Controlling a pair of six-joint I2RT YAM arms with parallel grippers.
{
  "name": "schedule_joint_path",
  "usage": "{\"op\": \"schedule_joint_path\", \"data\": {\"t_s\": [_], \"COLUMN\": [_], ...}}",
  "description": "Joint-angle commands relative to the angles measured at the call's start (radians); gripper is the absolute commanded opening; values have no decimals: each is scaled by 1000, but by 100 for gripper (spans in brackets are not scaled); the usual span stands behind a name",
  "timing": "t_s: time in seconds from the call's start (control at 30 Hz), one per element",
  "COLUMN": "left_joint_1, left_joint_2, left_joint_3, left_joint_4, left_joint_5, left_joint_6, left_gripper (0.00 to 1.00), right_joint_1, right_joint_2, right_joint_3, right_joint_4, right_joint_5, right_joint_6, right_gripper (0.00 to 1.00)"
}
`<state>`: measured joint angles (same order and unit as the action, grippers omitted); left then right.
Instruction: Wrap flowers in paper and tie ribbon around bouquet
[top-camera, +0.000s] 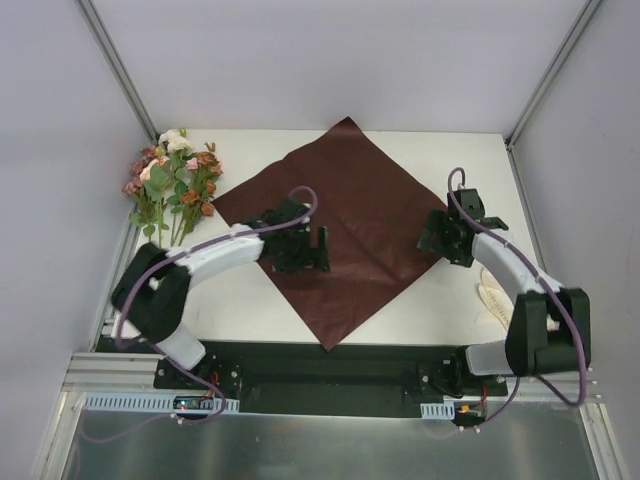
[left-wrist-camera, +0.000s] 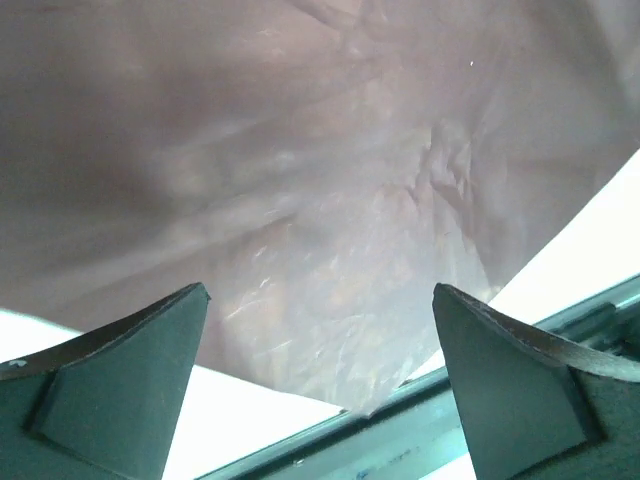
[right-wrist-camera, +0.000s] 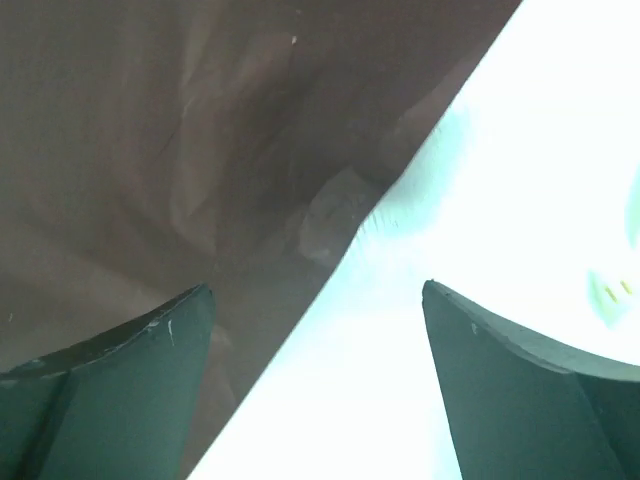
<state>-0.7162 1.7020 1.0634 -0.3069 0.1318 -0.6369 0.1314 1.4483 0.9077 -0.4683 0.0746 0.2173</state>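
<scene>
Your flowers (top-camera: 172, 190) lie at the worktop's (top-camera: 250, 300) far-left corner, off the paper (top-camera: 360, 190). Your left jaws gape empty over the flat sheet, your right jaws gape empty at its right corner, and the ribbon (top-camera: 493, 295) lies further right.

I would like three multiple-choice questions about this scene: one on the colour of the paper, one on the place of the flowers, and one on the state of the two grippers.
1. What colour is the paper?
A. dark red
B. green
C. white

2. Where do the flowers lie?
A. in the middle of the sheet
B. at the far left corner of the table
C. beside the right arm's base

3. How do the left gripper and the right gripper stand?
A. both shut
B. left shut, right open
C. both open

Answers: 1 A, the spread sheet is burgundy; 2 B, the bunch lies there in the top view; 3 C, each wrist view shows its fingers wide apart.
</scene>
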Motion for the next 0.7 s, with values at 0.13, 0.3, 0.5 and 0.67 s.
{"op": "schedule_joint_path", "data": {"t_s": [0.13,0.3,0.5,0.67], "left_joint_1": [427,771,1048,1098], "left_joint_2": [-485,-425,-139,40], "left_joint_3": [-47,32,155,328], "left_joint_4": [-283,-382,-370,-360], "left_joint_5": [141,31,-7,-78], "left_joint_6": [186,333,381,433], "left_gripper": [99,73,54,54], "right_joint_1": [282,529,639,628], "right_joint_2": [-304,-229,-151,-147], "right_joint_3": [-30,3,33,25], "right_joint_4": [-40,46,85,74], "right_joint_5": [-115,-237,-334,-369], "right_joint_6": [-136,-127,-150,-191], "right_gripper": [90,87,82,82]}}
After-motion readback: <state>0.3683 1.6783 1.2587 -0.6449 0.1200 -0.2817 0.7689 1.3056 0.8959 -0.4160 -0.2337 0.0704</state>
